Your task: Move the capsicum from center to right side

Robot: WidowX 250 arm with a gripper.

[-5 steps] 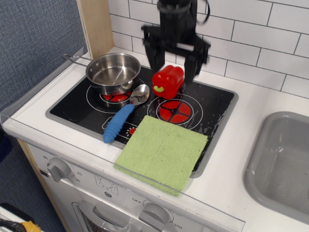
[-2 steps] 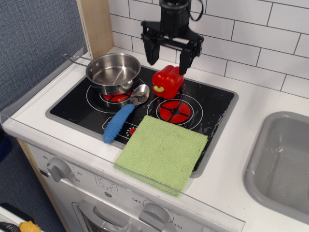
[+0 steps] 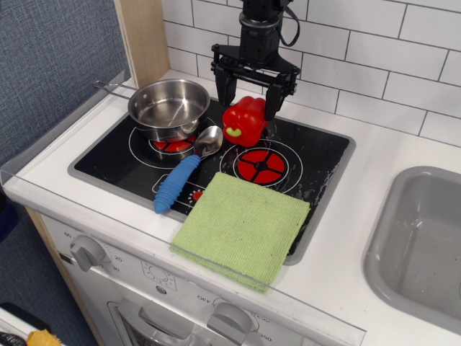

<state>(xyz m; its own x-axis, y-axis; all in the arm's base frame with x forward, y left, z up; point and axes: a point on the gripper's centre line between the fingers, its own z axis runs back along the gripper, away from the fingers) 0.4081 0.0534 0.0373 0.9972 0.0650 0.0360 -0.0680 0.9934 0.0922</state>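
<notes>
Since the earlier frames the gripper (image 3: 248, 101) has come down and shifted slightly left, so its two dark fingers (image 3: 222, 88) now straddle the top of the capsicum (image 3: 243, 121) instead of hanging above and to the right of it. Jaws are spread wide; whether either finger touches the pepper cannot be told, and no grip is closed on it. Capsicum has shifted a little left and now leans, its yellow-green stem facing the camera at roughly 7 o'clock on its body. It sits on the black cooktop (image 3: 317, 155), at 11 o'clock of the red right-hand burner mark (image 3: 261, 165) and near the stove's centre. Unchanged: steel pot (image 3: 168, 107) at 9 o'clock of the capsicum over the left burner; spoon (image 3: 189, 169) with blue handle, its bowl just beside the pepper at 8 o'clock; green cloth (image 3: 241, 227) at 6 o'clock, overhanging the stove's front edge; grey sink (image 3: 421, 245) at far right.
</notes>
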